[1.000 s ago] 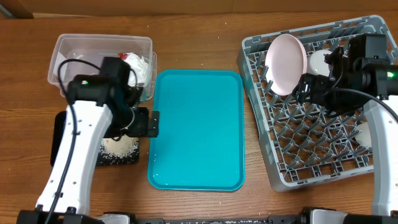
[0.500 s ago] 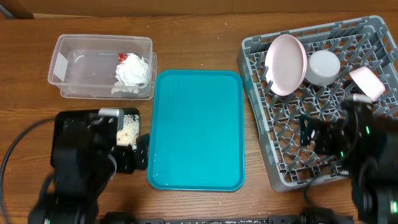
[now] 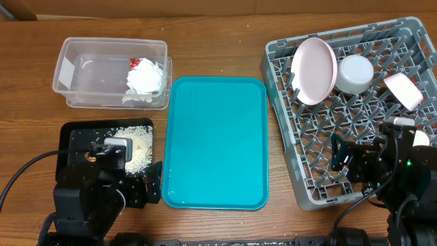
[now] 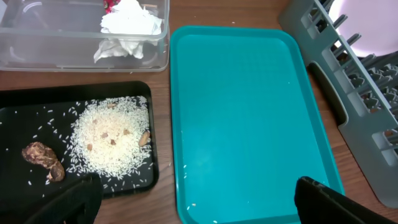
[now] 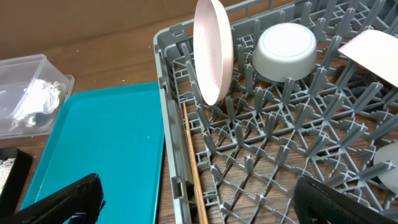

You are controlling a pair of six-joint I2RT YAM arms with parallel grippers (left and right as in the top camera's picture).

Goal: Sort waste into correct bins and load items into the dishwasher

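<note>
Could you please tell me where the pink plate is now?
In the overhead view, the pink plate stands on edge in the far-left corner of the dish rack, just left of the white bowl.

1. The right tool (image 5: pixel 196 186) shows two dark fingers (image 5: pixel 62 202) spread wide.
2. A grey dish rack (image 5: pixel 273 155) holds a pink plate (image 5: pixel 214 50) on edge, an upturned white bowl (image 5: pixel 286 53) just beside it.
3. A wooden stick (image 5: pixel 194 168) lies along the rack's left wall.
4. A teal tray (image 5: pixel 99 143) sits beside the rack; a clear bin (image 5: pixel 18 65) with crumpled tissue (image 5: pixel 34 99) stands nearer the tabletop's (image 5: pixel 112 56) far edge.
</note>
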